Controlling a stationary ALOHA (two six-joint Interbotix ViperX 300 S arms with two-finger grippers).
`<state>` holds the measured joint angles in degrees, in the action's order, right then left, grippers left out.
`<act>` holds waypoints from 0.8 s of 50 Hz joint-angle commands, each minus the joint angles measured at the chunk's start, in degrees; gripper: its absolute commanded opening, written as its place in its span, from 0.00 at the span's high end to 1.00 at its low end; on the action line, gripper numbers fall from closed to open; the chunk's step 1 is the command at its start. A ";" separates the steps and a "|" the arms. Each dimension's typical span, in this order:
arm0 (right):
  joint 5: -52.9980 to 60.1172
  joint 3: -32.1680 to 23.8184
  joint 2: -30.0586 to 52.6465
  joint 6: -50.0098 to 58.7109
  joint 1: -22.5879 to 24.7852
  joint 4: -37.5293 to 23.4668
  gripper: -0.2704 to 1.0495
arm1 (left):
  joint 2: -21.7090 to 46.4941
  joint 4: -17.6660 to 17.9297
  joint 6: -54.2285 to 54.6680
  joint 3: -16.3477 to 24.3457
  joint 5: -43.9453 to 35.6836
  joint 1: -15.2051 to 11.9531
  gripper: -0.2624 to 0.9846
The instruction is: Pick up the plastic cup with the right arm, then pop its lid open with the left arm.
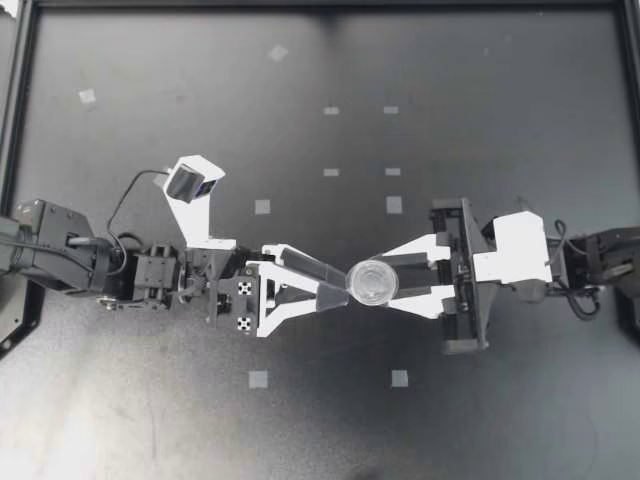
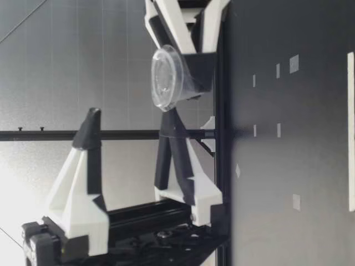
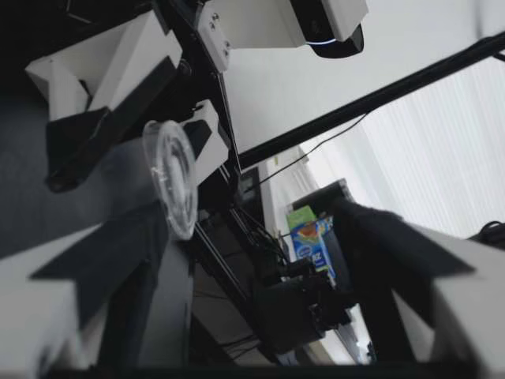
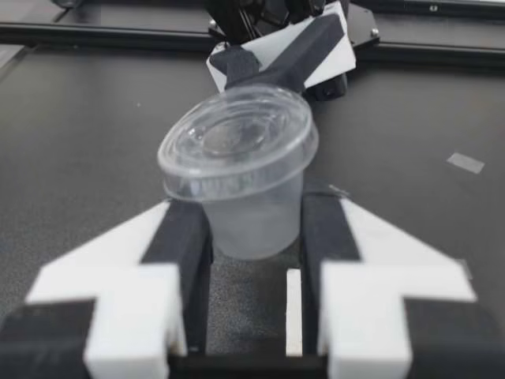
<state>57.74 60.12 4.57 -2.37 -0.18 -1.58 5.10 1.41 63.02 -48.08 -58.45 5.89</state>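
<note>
Top view shows both arms meeting over the middle of the tabletop (image 1: 300,100), well away from every edge. My right gripper (image 1: 388,281) is clenched on a clear lidded cup (image 1: 372,283). In the right wrist view both fingers press its body from two sides, and the low view shows it lifted off the surface. My left gripper (image 1: 338,288) is spread wide and grasps nothing. It is turned so that one finger sits high, and the tip of the other lies just beside the cup. I judge this a mid-air prying of the lid, where the right gripper holds its rim against one left fingertip. The next move calls for keeping the left gripper open and still while the right works the cup's rim against its fingertip.
</note>
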 commanded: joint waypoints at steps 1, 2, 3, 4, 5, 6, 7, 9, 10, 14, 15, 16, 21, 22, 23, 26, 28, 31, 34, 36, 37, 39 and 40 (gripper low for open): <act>-0.26 -0.18 0.18 0.53 -0.18 0.26 0.57 | -2.72 -0.35 -0.44 0.88 -0.53 0.44 0.22; -0.26 -0.26 0.18 0.53 -0.18 0.26 0.57 | -2.64 -0.35 -0.44 0.88 -0.53 0.44 0.22; -0.26 -0.26 0.26 0.62 -0.18 0.26 0.57 | -2.64 -0.35 -0.44 0.88 -0.53 0.44 0.22; -0.26 -0.26 0.26 0.62 -0.18 0.26 0.57 | -2.64 -0.35 -0.44 0.79 -0.53 0.44 0.22; -0.26 -0.26 0.18 0.62 -0.18 0.26 0.57 | -2.64 -0.44 -0.44 0.70 -0.53 0.44 0.22; -0.26 -0.26 0.09 0.62 -0.18 0.26 0.57 | -2.64 -0.35 -0.44 0.62 -0.53 0.44 0.22; -0.26 -0.18 0.09 0.70 -0.18 0.26 0.57 | -2.64 -0.35 -0.44 0.62 -0.53 0.44 0.22; -0.26 -0.09 0.09 0.70 -0.18 0.26 0.57 | -2.64 -0.35 -0.44 0.62 -0.53 0.44 0.22; -0.26 -0.09 0.09 0.70 -0.18 0.26 0.57 | -2.64 -0.44 -0.44 0.62 -0.53 0.44 0.22; -0.26 -0.09 0.35 0.79 -0.18 0.26 0.57 | -2.72 -0.35 -0.44 0.70 -0.53 0.44 0.22; -0.26 -0.09 0.44 0.79 -0.18 0.26 0.57 | -2.72 -0.35 -0.44 0.70 -0.53 0.44 0.22; -0.26 -0.09 0.44 0.79 -0.18 0.26 0.57 | -2.72 -0.35 -0.44 0.70 -0.53 0.44 0.22; -0.26 0.00 0.62 0.79 -0.18 0.26 0.57 | -2.72 -0.35 -0.44 0.62 -0.53 0.44 0.22; -0.26 0.00 0.62 0.88 -0.18 0.26 0.57 | -2.72 -0.35 -0.44 0.62 -0.53 0.44 0.22; -0.26 0.00 0.70 0.88 -0.18 0.26 0.57 | -2.64 -0.35 -0.44 0.53 -0.53 0.44 0.22; -0.53 0.00 0.79 0.88 -0.18 0.26 0.57 | -2.72 -0.35 -0.44 0.62 -0.53 0.44 0.22; -0.70 0.00 0.97 0.88 -0.18 0.26 0.57 | -2.72 -0.35 -0.44 0.62 -0.53 0.44 0.22; -0.88 0.00 1.14 0.97 -0.18 0.26 0.57 | -2.81 -0.35 -0.44 0.62 -0.53 0.44 0.22; -0.97 0.00 1.32 0.97 -0.26 0.26 0.57 | -2.81 -0.35 -0.44 0.62 -0.53 0.44 0.22; -0.97 0.00 1.49 1.05 -0.18 0.26 0.57 | -2.81 -0.35 -0.44 0.62 -0.53 0.44 0.22; -0.97 0.00 1.49 1.14 -0.26 0.26 0.57 | -2.81 -0.35 -0.44 0.53 -0.53 0.44 0.22; -1.05 -0.09 1.58 1.41 -0.18 0.26 0.57 | -2.99 -0.35 -0.44 0.62 -0.53 0.35 0.22; -0.97 0.00 1.67 1.58 -0.18 0.35 0.57 | -2.99 -0.35 -0.44 0.62 -0.53 0.44 0.22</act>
<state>57.57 59.85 6.06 -1.23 -0.18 -1.58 5.10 1.41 63.02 -48.25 -58.45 5.89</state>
